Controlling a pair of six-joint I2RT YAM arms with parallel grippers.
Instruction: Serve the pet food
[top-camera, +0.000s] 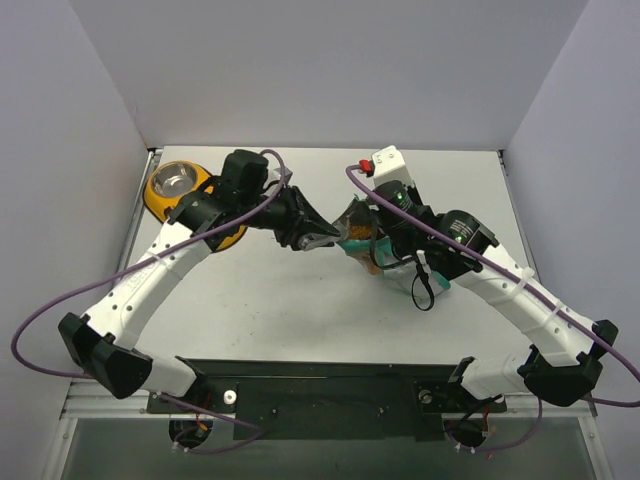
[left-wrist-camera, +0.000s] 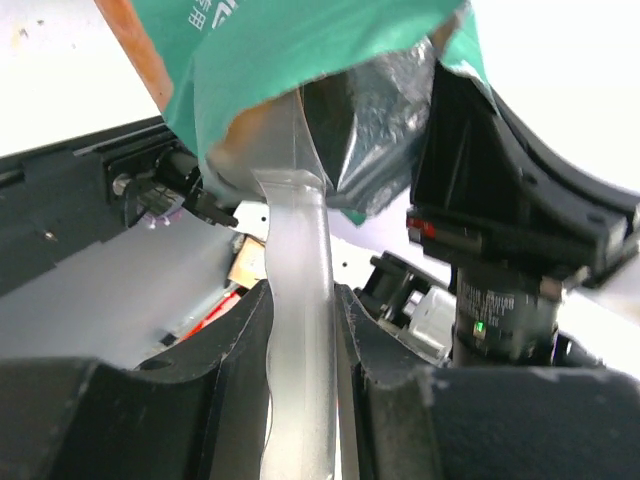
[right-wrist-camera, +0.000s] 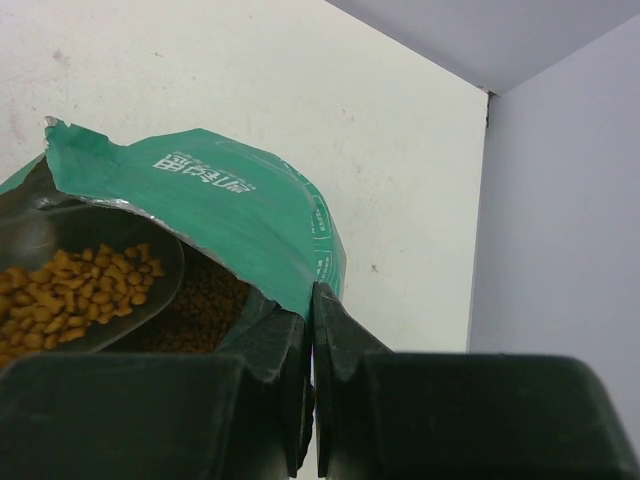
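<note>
A teal pouch (right-wrist-camera: 230, 200) stands open, and my right gripper (right-wrist-camera: 311, 300) is shut on the edge of its mouth. Brown pet food (right-wrist-camera: 205, 305) fills the pouch. A clear plastic scoop (right-wrist-camera: 160, 285) sits inside the opening with a load of kibble (right-wrist-camera: 70, 290) in its bowl. My left gripper (left-wrist-camera: 303, 295) is shut on the scoop's handle (left-wrist-camera: 295, 230), which runs up into the pouch (left-wrist-camera: 250, 70). From above, the left gripper (top-camera: 322, 238) and the right gripper (top-camera: 378, 250) meet at the pouch (top-camera: 356, 228) mid-table.
A yellow feeder (top-camera: 158, 200) with a steel bowl (top-camera: 177, 178) sits at the far left of the table, partly under my left arm. A small white block with a red cap (top-camera: 385, 162) is part of my right arm's wrist.
</note>
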